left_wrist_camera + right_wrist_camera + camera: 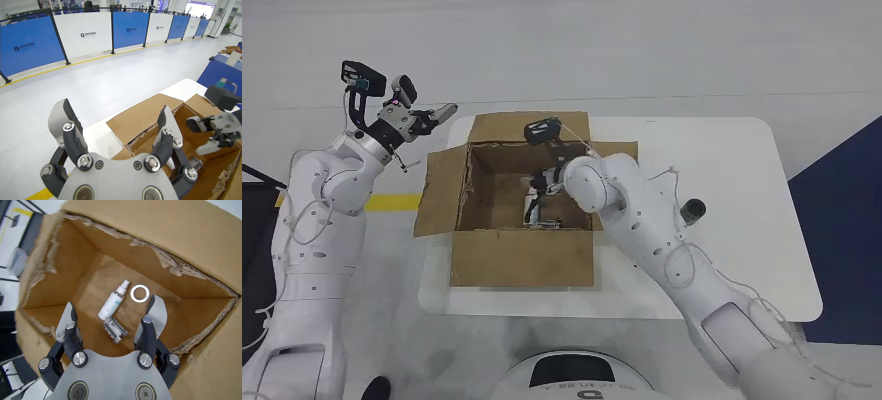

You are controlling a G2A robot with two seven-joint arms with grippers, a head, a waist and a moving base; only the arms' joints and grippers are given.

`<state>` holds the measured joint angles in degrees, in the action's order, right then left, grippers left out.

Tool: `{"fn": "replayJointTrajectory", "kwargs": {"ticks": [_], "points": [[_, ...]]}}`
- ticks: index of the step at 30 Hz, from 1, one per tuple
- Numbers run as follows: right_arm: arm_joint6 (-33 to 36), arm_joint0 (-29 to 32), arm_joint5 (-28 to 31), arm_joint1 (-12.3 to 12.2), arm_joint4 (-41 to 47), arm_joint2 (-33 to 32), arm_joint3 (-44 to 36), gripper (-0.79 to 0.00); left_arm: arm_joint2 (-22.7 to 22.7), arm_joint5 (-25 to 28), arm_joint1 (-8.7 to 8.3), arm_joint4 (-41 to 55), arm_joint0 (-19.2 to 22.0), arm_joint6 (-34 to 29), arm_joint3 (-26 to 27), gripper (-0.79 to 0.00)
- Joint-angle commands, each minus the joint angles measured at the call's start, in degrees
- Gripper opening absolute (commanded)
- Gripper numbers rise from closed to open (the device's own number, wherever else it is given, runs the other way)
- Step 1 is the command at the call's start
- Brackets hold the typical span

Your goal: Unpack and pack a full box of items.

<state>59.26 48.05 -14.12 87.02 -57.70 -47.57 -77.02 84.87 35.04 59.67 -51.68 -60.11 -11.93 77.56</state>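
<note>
- The left gripper (432,115) hangs off the table's far left corner, just left of the box's left flap, jaws spread wide and holding nothing.
- A cardboard box (522,258) stands open on the left part of the white table (722,200), its four flaps folded outward and its edges torn ragged.
- On the box floor lie a white spray bottle (111,302), a metal ring (140,293) just beside its nozzle end, and a ribbed metal part (115,330) against its base.
- The right gripper (112,301) is lowered inside the box above these items, jaws parted and gripping none of them.
- A small dark cylinder (694,210) sits on the table right of the box.
</note>
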Motion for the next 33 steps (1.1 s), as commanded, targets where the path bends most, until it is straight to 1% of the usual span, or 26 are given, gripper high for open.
{"fn": "replayJointTrajectory", "kwargs": {"ticks": [1,4,5,6,10,14,22,26,28,30,33], "points": [[-0.1,-0.7,-1.5,0.7,1.5,1.5,2.7,-0.212,0.0,0.0,0.0,0.0,0.0,0.0,0.0,0.0],[0.6,-2.1,-3.0,1.4,1.7,2.8,6.6,-0.305,0.0,0.0,0.0,0.0,0.0,0.0,0.0,0.0],[0.9,-2.5,-3.5,1.7,2.3,2.9,7.7,-0.397,0.0,0.0,0.0,0.0,0.0,0.0,0.0,0.0],[1.1,-2.9,-4.3,1.9,2.7,2.9,9.0,-0.419,0.0,0.0,0.0,0.0,0.0,0.0,0.0,0.0],[0.0,-4.2,-6.5,2.9,1.6,4.5,13.2,-0.434,0.0,0.0,0.0,0.0,0.0,0.0,0.0,0.0],[-2.7,-5.4,-8.1,4.0,0.2,6.4,17.4,-0.456,0.0,0.0,0.0,0.0,0.0,0.0,0.0,0.0],[-6.8,-7.9,-7.7,6.6,-0.4,9.7,24.0,-0.505,0.0,0.0,0.0,0.0,0.0,0.0,0.0,0.0],[-9.1,-8.8,-7.9,7.8,-1.5,11.1,27.1,-0.56,0.0,0.0,0.0,0.0,0.0,0.0,0.0,0.0],[-9.2,-9.1,-8.0,8.5,-1.4,11.7,28.7,-0.566,0.0,0.0,0.0,0.0,0.0,0.0,0.0,0.0],[-9.0,-9.8,-7.7,9.2,-1.3,12.3,30.5,-0.554,0.0,0.0,0.0,0.0,0.0,0.0,0.0,0.0],[-9.1,-10.6,-7.9,10.2,-1.5,13.1,33.0,-0.566,0.0,0.0,0.0,0.0,0.0,0.0,0.0,0.0]]}}
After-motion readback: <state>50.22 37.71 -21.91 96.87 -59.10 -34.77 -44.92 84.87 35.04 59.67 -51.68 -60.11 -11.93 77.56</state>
